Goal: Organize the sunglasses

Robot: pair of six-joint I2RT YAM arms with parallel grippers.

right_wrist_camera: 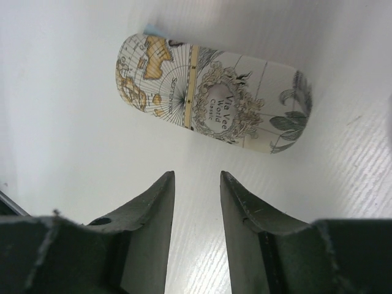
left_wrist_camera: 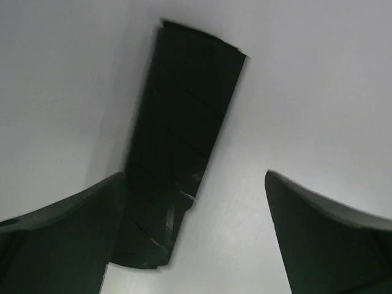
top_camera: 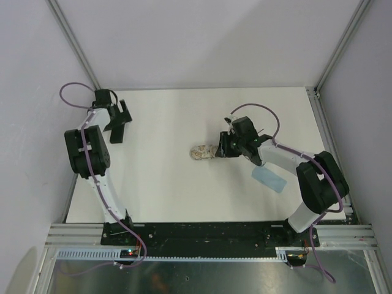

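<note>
No sunglasses show in any view. A black oblong case (top_camera: 116, 132) (left_wrist_camera: 177, 135) lies shut at the table's far left. My left gripper (top_camera: 120, 115) (left_wrist_camera: 195, 177) hangs over its near end, open wide, and the left finger (left_wrist_camera: 67, 233) overlaps the case's edge. A beige case printed with a map (top_camera: 200, 152) (right_wrist_camera: 211, 95) lies shut near the middle of the table. My right gripper (top_camera: 219, 151) (right_wrist_camera: 196, 174) stands just to its right, open by a narrow gap with only bare table between the fingers, a little apart from the case.
A light blue flat piece (top_camera: 269, 179) lies on the white table (top_camera: 184, 190) under the right arm's forearm. A small blue corner (right_wrist_camera: 150, 29) shows behind the beige case. Grey walls and metal posts close in the table's back and sides.
</note>
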